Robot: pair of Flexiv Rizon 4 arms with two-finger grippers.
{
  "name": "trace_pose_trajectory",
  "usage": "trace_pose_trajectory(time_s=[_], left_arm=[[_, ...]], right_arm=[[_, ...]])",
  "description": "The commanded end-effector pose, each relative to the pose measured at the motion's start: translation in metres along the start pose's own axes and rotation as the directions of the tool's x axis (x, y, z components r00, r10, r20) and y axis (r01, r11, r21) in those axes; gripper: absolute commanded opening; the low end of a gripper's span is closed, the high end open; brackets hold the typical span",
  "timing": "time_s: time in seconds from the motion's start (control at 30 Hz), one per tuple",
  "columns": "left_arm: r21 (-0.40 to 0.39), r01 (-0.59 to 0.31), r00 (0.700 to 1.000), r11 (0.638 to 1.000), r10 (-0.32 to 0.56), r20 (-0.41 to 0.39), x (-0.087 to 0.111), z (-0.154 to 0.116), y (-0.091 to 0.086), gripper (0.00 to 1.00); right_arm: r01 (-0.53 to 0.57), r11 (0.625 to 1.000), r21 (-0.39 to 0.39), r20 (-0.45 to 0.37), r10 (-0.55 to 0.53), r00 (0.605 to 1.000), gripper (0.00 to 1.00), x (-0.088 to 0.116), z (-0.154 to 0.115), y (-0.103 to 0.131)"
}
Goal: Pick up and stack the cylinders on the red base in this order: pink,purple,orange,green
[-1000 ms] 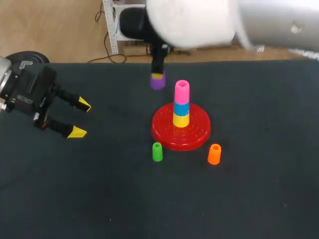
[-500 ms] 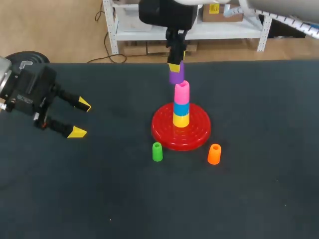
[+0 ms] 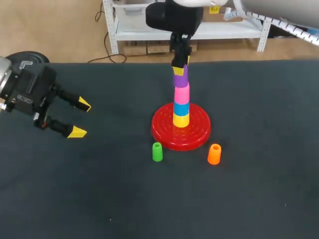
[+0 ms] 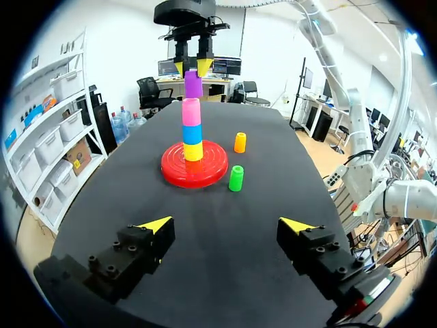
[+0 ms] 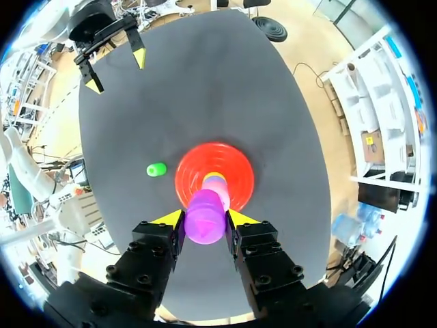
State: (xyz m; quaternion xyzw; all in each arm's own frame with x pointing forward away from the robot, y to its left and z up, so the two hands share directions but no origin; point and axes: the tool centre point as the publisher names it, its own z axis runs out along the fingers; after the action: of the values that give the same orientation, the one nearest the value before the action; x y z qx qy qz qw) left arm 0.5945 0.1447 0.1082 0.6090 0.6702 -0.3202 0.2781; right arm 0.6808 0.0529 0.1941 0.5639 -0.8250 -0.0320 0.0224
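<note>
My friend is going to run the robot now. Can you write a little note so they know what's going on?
The left pincer is open and empty, off to the side above the table.
The right pincer is shut on the purple cylinder, holding it right on top of the pink cylinder; whether it is fully seated is unclear.
The red base carries a yellow cylinder, a blue cylinder, then pink.
The orange cylinder and green cylinder stand on the table beside the base.
Done: pink. Left: release purple, then stack orange, then green.
</note>
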Motion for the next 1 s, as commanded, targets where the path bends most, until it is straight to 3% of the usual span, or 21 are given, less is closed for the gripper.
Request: trace_pose_trajectory(time_s=[0.03,0.37,0.63,1.0], left_arm=[[-0.001,-0.003,1.0,1.0,0.003,0.003,0.001,0.0,0.0,1.0],[-0.001,-0.003,1.0,1.0,0.003,0.003,0.001,0.0,0.0,1.0],[-0.001,-0.003,1.0,1.0,0.003,0.003,0.001,0.0,0.0,1.0],[-0.001,-0.003,1.0,1.0,0.003,0.003,0.001,0.0,0.0,1.0]], right_arm=[[-0.006,1.0,0.001,0.01,0.006,1.0,0.0,0.007,0.006,-0.001],[0.0,1.0,-0.007,0.003,0.0,1.0,0.0,0.005,0.015,-0.003],[-0.002,1.0,0.029,0.013,0.002,1.0,0.0,0.004,0.01,-0.006],[0.012,1.0,-0.006,-0.012,-0.012,1.0,0.0,0.0,0.023,-0.006]])
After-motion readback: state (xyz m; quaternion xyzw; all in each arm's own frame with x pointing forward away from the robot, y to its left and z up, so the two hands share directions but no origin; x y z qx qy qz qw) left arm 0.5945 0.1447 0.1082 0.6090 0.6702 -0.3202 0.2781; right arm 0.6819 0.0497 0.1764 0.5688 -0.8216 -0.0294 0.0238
